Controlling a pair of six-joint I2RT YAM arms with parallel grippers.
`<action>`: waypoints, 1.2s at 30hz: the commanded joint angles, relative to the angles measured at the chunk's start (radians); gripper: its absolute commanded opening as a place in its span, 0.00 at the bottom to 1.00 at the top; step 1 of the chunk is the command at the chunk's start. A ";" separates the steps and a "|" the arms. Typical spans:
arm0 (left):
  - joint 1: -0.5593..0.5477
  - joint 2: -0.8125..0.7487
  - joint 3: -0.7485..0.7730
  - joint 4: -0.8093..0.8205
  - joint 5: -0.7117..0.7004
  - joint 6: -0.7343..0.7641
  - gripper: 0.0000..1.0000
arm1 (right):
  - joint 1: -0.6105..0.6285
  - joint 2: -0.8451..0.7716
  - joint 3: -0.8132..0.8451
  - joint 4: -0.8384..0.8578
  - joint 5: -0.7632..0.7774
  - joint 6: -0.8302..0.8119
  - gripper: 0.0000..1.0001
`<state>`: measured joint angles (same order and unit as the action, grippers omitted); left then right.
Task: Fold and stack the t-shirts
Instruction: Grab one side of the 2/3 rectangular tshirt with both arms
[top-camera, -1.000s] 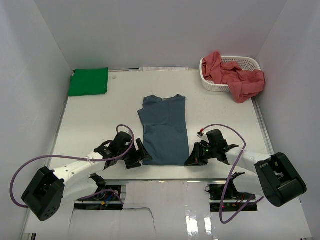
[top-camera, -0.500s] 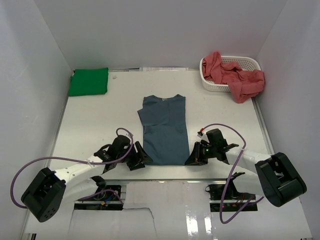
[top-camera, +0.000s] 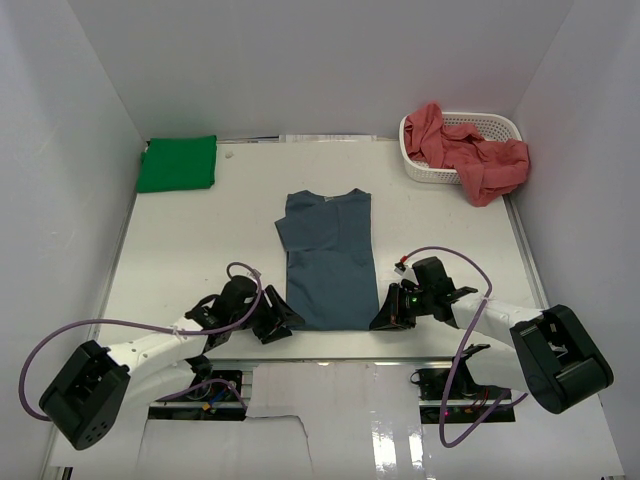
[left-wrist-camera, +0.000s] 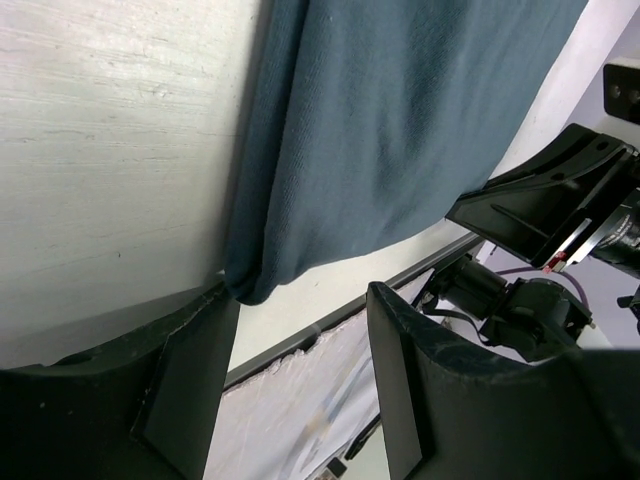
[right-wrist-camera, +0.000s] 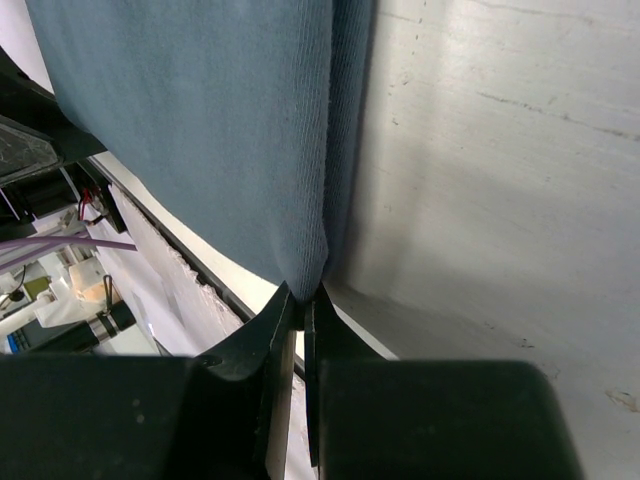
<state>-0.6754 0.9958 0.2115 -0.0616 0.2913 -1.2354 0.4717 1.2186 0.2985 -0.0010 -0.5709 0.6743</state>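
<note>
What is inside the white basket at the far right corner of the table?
Crumpled salmon red cloth lies in the white basket and hangs over its near right rim. How many shirts it is, and whether anything lies beneath, cannot be seen.

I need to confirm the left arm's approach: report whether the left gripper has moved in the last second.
Yes. The left gripper has slid slightly toward the near edge of the table, judged against the blue shirt, which has stayed put.
</note>
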 joint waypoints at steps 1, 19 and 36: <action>0.002 0.036 -0.073 -0.190 -0.139 -0.001 0.66 | 0.001 -0.002 0.031 0.002 0.009 -0.012 0.08; 0.007 0.066 -0.043 -0.280 -0.238 -0.090 0.51 | 0.001 -0.031 0.024 0.002 0.000 -0.013 0.08; 0.033 0.142 -0.052 -0.232 -0.244 -0.095 0.38 | 0.001 -0.044 0.021 0.002 -0.007 -0.016 0.08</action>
<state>-0.6533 1.0599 0.2337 -0.1032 0.2195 -1.3594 0.4717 1.1969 0.2985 -0.0010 -0.5716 0.6731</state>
